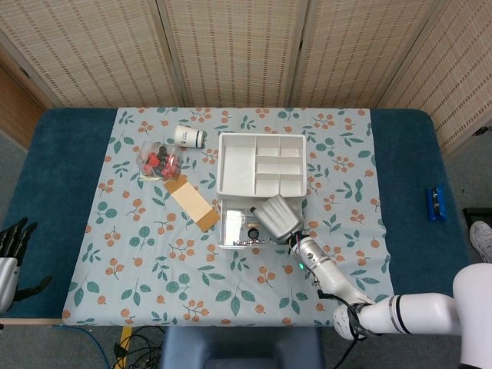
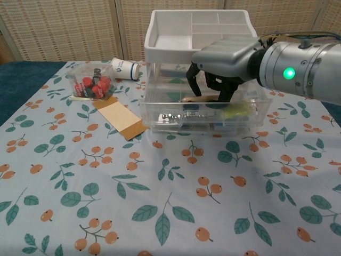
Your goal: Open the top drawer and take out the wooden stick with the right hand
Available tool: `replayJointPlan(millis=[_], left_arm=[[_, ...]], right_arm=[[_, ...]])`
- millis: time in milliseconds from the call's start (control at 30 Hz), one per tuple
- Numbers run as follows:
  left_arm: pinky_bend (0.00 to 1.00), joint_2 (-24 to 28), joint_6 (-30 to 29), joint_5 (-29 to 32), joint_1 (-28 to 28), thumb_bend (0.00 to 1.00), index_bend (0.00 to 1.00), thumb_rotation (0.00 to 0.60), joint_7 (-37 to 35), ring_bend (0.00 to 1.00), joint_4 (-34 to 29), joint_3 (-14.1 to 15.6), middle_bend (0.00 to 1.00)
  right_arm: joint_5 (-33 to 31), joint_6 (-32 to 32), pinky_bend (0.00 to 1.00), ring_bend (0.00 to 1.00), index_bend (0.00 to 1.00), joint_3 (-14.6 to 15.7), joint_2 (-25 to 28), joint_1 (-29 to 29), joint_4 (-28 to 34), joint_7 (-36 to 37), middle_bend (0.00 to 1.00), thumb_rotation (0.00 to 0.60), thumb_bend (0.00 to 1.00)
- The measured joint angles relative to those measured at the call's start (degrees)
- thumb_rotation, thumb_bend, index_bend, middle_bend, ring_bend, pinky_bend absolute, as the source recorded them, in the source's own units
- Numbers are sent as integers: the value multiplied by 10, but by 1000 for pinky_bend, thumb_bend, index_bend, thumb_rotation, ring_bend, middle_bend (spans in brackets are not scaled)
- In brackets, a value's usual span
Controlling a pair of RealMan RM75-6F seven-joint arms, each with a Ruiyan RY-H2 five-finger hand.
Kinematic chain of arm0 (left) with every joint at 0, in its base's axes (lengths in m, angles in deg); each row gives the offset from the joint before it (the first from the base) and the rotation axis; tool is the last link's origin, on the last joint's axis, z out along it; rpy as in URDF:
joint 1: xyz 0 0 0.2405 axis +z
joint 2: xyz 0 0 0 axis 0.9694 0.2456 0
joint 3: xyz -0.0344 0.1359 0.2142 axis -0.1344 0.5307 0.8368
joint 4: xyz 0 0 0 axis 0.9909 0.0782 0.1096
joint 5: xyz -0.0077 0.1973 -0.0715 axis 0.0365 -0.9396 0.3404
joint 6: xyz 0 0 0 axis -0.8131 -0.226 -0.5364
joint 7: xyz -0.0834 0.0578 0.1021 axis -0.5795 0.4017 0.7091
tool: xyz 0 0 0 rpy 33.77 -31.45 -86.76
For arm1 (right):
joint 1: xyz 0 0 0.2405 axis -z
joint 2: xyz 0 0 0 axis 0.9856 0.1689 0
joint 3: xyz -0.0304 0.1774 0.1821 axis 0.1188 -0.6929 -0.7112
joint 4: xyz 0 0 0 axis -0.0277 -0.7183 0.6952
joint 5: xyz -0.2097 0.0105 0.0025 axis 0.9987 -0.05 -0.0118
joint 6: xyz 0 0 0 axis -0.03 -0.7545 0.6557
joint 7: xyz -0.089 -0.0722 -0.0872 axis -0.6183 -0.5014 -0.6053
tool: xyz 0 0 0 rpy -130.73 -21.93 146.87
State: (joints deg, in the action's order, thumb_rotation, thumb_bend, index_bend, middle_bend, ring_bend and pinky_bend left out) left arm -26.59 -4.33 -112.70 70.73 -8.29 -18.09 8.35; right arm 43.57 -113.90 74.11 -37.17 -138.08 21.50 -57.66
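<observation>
The thin pale wooden stick (image 2: 198, 99) is seen lying flat inside the pulled-out clear plastic top drawer (image 2: 205, 114), with its long axis running left to right along the drawer. Its left end shows just left of the fingers; its right part is hidden behind them. The grey right robot hand (image 2: 224, 58) is held above the open drawer, palm down, with its dark fingers (image 2: 191, 76) curled downward into the drawer around the stick. The fingertips are placed on either side of the stick, but whether it is actually gripped cannot be told from these views. In the head view the same hand (image 1: 280, 217) covers the right half of the drawer (image 1: 234, 227).

The drawer belongs to a white plastic organiser with a compartmented top tray (image 2: 178, 32), set on a leaf-and-berry patterned tablecloth (image 2: 106, 202). To the left lie a flat brown cardboard piece (image 2: 122, 118), a clear bag of red items (image 2: 92, 84) and a white paper cup on its side (image 2: 126, 67). The black left robot hand (image 1: 14, 242) is seen at the near left edge, well apart, fingers spread and holding nothing.
</observation>
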Motion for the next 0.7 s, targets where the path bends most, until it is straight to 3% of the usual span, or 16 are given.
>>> replayJointPlan(millis=[367,700], left_arm=[[72,2,-1,-1,-2,159,32,600,-4,0,0,-2,0],[72,2,0,-1,-3,159,32,600,-2,0,-1,-3,0]], right_arm=[[10,-6,1000,1000,572,-3,2,-1,4,17,939,600,431],[86,-49,1000,1000,573,-13,52,32,60,82,939,600,433]])
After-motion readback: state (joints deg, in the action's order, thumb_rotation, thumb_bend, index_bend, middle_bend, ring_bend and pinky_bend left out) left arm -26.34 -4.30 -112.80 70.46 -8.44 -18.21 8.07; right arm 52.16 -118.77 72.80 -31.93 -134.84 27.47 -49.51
